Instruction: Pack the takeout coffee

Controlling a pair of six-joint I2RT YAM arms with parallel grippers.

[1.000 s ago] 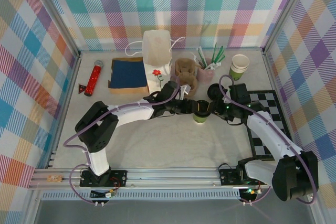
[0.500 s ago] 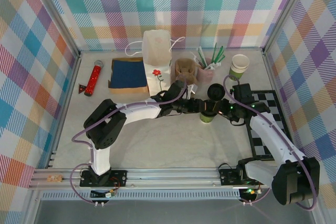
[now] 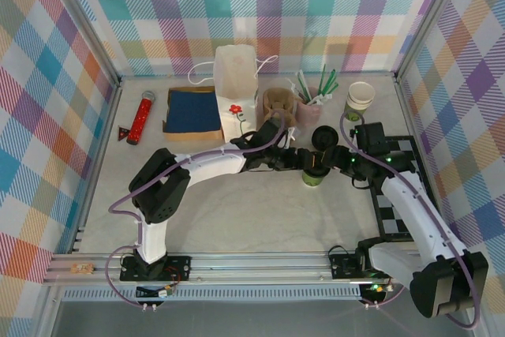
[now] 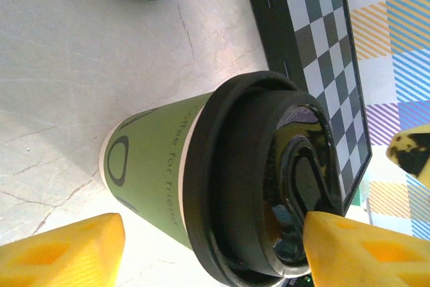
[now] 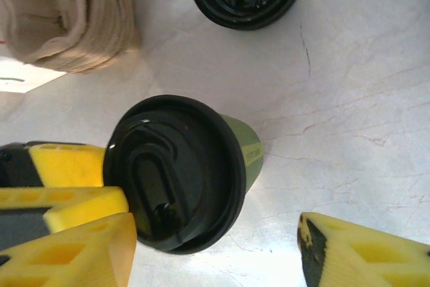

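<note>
The takeout coffee point(image 3: 313, 173) is a green paper cup with a black lid, standing upright on the table between my two grippers. My left gripper point(image 3: 302, 160) reaches in from the left. In the left wrist view its yellow fingers point(image 4: 60, 253) sit wide apart on either side of the cup point(image 4: 168, 179), one well clear of the green wall, so the left gripper point(image 4: 211, 253) is open. My right gripper point(image 3: 335, 159) comes from the right. In its wrist view the right gripper point(image 5: 222, 253) is open, the cup point(image 5: 181, 179) near its left finger, the other finger far off.
A spare black lid point(image 3: 322, 136) lies just behind the cup. The brown pulp carrier point(image 3: 280, 108), a white bag point(image 3: 235, 88), a pink cup of straws point(image 3: 309, 104) and a stack of lidless cups point(image 3: 360, 99) line the back. A checkered mat point(image 3: 402, 187) lies right.
Both grippers have spread their jaws wider around the cup. The cup and both grippers have shifted a little to the right since a second ago.
</note>
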